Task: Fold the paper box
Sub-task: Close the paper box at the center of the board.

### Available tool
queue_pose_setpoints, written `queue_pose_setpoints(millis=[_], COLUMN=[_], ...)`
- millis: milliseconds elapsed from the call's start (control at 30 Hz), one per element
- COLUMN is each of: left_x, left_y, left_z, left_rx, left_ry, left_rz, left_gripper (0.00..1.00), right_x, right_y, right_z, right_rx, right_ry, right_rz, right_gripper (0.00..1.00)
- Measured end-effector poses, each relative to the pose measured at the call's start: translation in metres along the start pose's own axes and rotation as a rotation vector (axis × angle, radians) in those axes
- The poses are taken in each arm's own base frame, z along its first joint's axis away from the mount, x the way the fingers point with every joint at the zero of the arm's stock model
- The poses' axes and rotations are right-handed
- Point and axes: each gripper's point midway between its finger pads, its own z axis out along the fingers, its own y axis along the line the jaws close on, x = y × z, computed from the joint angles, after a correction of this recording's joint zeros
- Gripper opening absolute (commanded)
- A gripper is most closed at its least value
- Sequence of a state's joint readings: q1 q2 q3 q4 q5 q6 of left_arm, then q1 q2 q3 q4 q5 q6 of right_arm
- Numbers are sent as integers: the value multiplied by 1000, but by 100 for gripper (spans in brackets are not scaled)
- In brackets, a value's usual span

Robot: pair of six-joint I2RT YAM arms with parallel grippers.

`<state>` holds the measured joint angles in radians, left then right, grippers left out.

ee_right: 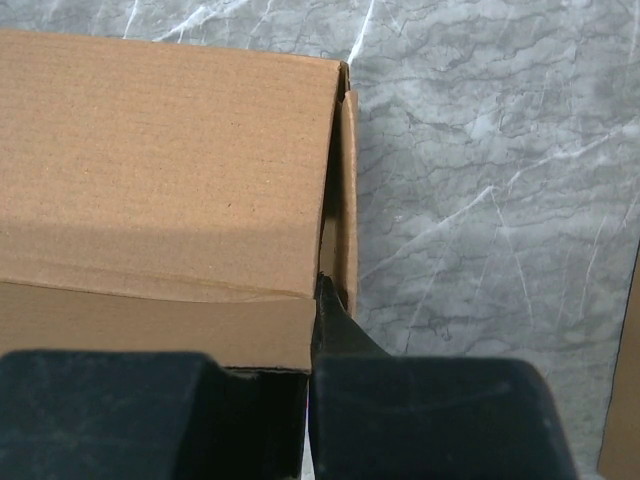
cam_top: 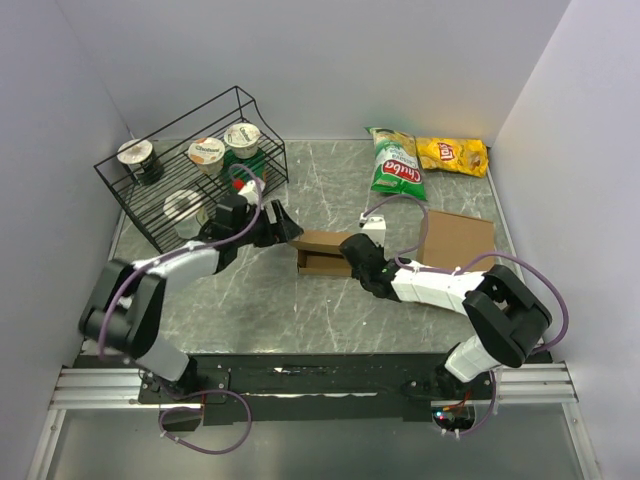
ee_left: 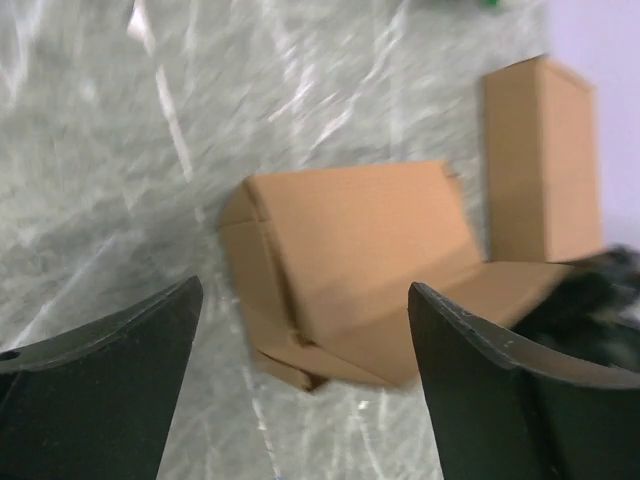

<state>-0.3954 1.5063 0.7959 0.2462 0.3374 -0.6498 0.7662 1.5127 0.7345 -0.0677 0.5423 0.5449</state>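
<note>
With right jaws clamped on paper box wall, press end flap in squarely using wide-open left jaws.

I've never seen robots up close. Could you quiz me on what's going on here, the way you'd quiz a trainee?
1. True or false: the left hand is wide open and grips nothing.
2. What is the right hand pinching? A) nothing B) the box C) a bottle
3. What colour is the snack bag nearest the table's far right corner?

Key: 1 true; 2 B; 3 yellow.
</note>
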Motion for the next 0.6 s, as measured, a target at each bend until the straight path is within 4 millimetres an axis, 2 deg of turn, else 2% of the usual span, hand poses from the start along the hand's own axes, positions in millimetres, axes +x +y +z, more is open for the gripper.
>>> queue_pose_setpoints(millis=[100, 133, 200, 233, 300, 333, 400, 433, 500, 600], left_x=[21, 28, 40, 45, 51, 54, 54, 55, 54, 54], left_y=[20, 24, 30, 31, 33, 33, 33, 32, 31, 29], left_z=[19, 23, 31, 34, 39, 40, 42, 43, 44, 45], left_rx=[-17, -17, -11, -1, 12, 24, 31, 36, 43, 55], left_ry=[73, 93, 133, 148, 167, 177, 176, 176, 173, 175], left_rz=[-43, -57, -84, -97, -113, -120, -122, -121, -118, -113], left_gripper=[82, 80, 71, 67, 61, 58, 52, 51, 47, 46], right_x=[0, 0, 0, 1, 6, 8, 12, 13, 15, 19], right_y=[0, 0, 0, 1, 2, 4, 7, 8, 8, 7], right_z=[0, -1, -1, -1, -2, -3, -6, -7, -11, -19], right_rx=[-2, -3, -5, -9, -21, -31, -47, -57, -70, -96], right_ry=[-1, -1, 0, 3, 23, 32, 43, 46, 48, 51], right_rz=[1, 1, -2, -5, -12, -16, -24, -31, -41, -58], right_gripper=[4, 9, 15, 25, 35, 46, 56, 66, 76, 84])
